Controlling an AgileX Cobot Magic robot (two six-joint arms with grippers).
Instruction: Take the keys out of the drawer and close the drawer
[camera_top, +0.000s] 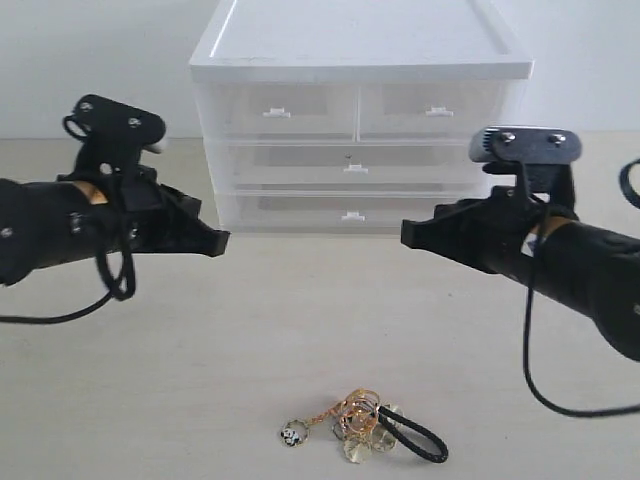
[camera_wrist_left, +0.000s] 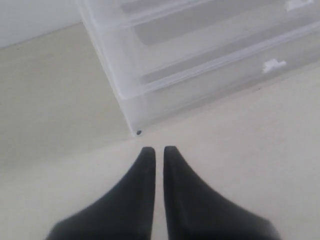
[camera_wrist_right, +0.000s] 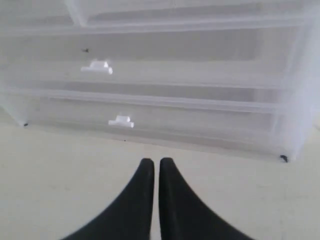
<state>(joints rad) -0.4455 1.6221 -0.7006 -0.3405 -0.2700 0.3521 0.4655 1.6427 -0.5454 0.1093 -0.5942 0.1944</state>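
Observation:
The keys (camera_top: 362, 424), a gold bunch with a black cord loop and a small round charm, lie on the table near its front edge, between the two arms. The drawer (camera_top: 352, 212), lowest tier of the translucent white unit, sits pushed in flush; its tab handle shows in both wrist views, where the drawer (camera_wrist_left: 240, 80) (camera_wrist_right: 150, 117) looks shut. My left gripper (camera_top: 222, 241) (camera_wrist_left: 159, 150) hovers shut and empty off the unit's lower left corner. My right gripper (camera_top: 405, 234) (camera_wrist_right: 153, 162) hovers shut and empty before the drawer's right part.
The three-tier drawer unit (camera_top: 360, 60) stands at the back centre with the middle drawer (camera_top: 354, 165) and two top drawers pushed in. Beige table surface (camera_top: 300, 330) spreads between the arms. Black cables (camera_top: 110, 290) hang from both arms.

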